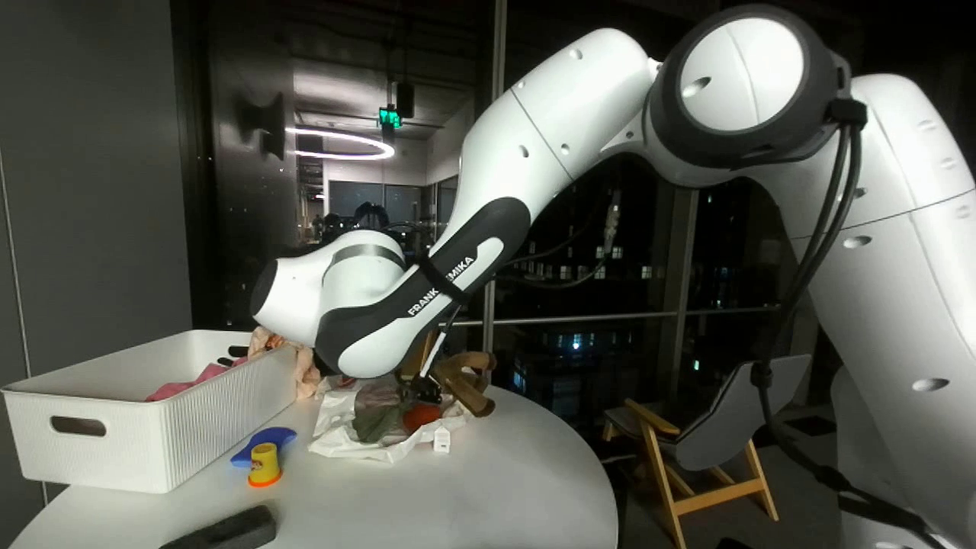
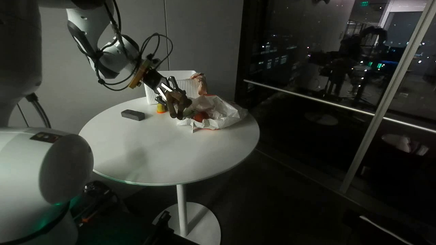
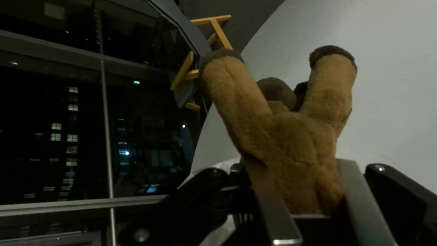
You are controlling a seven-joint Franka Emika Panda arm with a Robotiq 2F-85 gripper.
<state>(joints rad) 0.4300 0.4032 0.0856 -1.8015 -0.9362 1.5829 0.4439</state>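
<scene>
My gripper (image 3: 295, 171) is shut on a brown plush toy (image 3: 293, 136), its body squeezed between the two fingers. The toy's limbs with dark brown ends stick out past the fingertips in the wrist view. In an exterior view the gripper (image 2: 167, 89) points down and to the right, with the plush toy (image 2: 177, 103) at its tips, just beside a crumpled white bag (image 2: 221, 110). A red round thing (image 2: 201, 116) lies on the bag. In an exterior view the toy (image 1: 465, 381) is partly hidden by the arm. A grey-green thing (image 1: 377, 419) also lies on the bag.
A white bin (image 1: 91, 450) with pink cloth (image 1: 187, 383) stands on the round white table (image 1: 496, 488). Peach crumpled material (image 1: 306, 374) hangs at its rim. Nearby are a yellow cup (image 1: 264, 460), a blue piece (image 1: 267, 441), a dark grey block (image 2: 133, 115) and a small white house-shaped piece (image 1: 441, 439).
</scene>
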